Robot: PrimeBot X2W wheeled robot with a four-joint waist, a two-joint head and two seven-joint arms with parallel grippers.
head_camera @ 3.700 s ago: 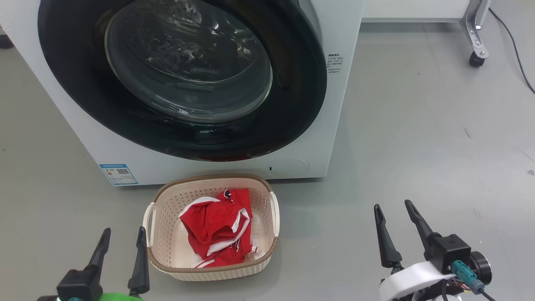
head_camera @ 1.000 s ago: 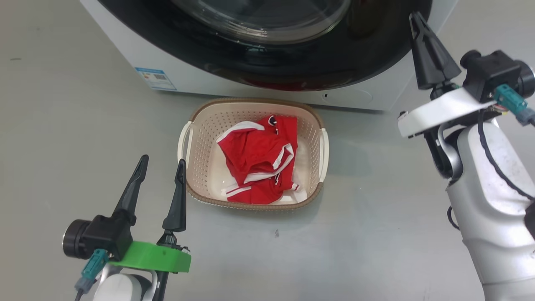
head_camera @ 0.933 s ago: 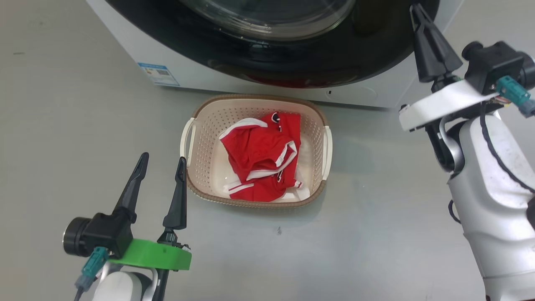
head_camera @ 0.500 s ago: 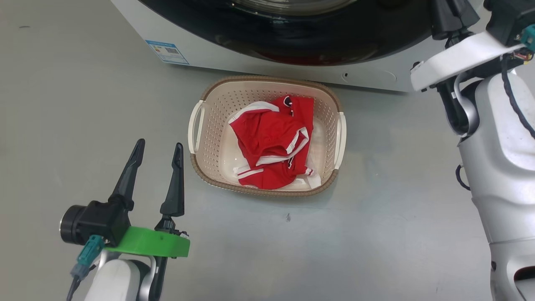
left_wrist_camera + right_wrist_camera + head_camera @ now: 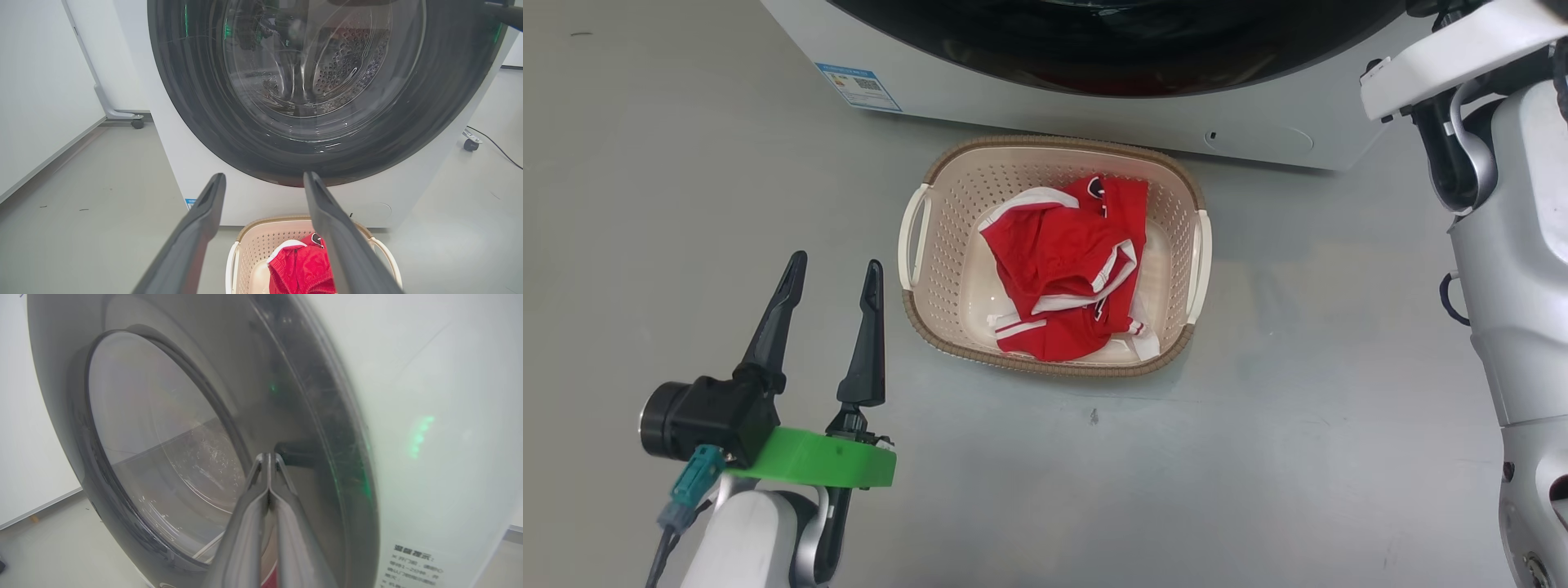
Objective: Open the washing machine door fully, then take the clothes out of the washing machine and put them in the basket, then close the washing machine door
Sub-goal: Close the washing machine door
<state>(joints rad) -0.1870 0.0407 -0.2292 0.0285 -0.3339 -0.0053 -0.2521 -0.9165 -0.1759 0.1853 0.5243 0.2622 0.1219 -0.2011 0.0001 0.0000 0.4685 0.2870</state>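
L gripper (image 5: 836, 260) spread wide, empty; basket (image 5: 947, 214) w/ red clothes (image 5: 1066, 261) sits just right of it. R gripper (image 5: 268, 458) pinched shut, tips by dark recess (image 5: 300, 454) in washing machine door (image 5: 322, 428), which looks closed.

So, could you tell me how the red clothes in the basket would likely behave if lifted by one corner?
The clothes lie crumpled in soft folds, so they would probably droop limply rather than hold shape. The fabric looks thin, so likely light. Loose trailing edges might catch on the basket rim.
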